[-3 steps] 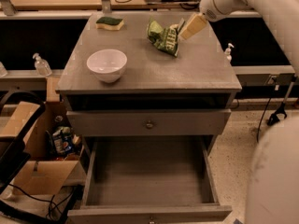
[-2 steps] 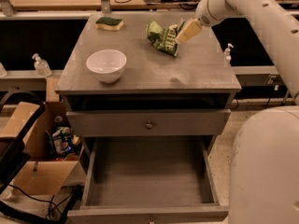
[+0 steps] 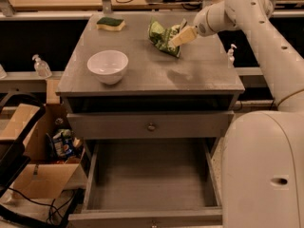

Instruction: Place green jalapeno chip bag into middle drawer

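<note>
changes, l to r.
- sponge point(image 3: 110, 23) and bowl point(image 3: 108, 65) on the top point(image 3: 142, 82): no change vs 1 s ago.
- bag point(image 3: 161, 34): at back of top, right of centre, approx same spot as before. still resting on top as far as i can judge.
- gripper point(image 3: 178, 38): has come in leftward and a little down. now against bag's right edge; 1 s ago it stood further off to the right.
- grip state: open, not closed on bag, only at or against it.
- arm point(image 3: 266, 37): swung w/ it. forearm now runs down right side of view.

meaning: reach is done or nearly so, grasp step in hand. bag not yet carried, so whole transfer remains. drawer point(image 3: 152, 179) at bottom is pulled open w/ nothing seen in it, so drop spot looks ready. upper drawer point(image 3: 151, 126) is shut, sits between top and the open one. bag must travel forward and well down past it.

hidden / unclear, l to r.
- box point(image 3: 33, 156) on floor at left: partly cut by frame, contents hard to read.
- bag's right edge is covered by gripper, so depth of contact unknown.
- drawer front is cut off at bottom of frame, knob barely in view.
- robot body point(image 3: 266, 175) blocks everything right of the drawer.
</note>
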`<action>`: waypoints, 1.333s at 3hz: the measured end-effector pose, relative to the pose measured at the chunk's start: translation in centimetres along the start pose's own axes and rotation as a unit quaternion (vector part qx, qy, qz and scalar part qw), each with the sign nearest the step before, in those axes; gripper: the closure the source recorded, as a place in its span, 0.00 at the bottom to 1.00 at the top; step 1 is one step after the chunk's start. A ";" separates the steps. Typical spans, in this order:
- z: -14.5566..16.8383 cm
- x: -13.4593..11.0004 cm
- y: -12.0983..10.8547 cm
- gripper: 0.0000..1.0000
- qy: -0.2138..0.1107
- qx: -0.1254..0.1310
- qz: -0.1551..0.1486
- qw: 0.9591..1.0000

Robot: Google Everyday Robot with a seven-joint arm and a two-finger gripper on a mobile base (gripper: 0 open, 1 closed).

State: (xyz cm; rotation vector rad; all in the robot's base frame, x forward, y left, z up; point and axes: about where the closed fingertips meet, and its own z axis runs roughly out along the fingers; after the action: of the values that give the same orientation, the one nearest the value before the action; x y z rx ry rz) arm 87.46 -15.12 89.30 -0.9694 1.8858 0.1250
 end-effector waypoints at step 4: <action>2.7 -2.5 4.9 0.47 0.008 -0.106 0.054 0.993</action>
State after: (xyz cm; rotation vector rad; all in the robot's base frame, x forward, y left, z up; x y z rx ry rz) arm 86.68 -9.12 88.35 -1.0117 1.9690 0.3887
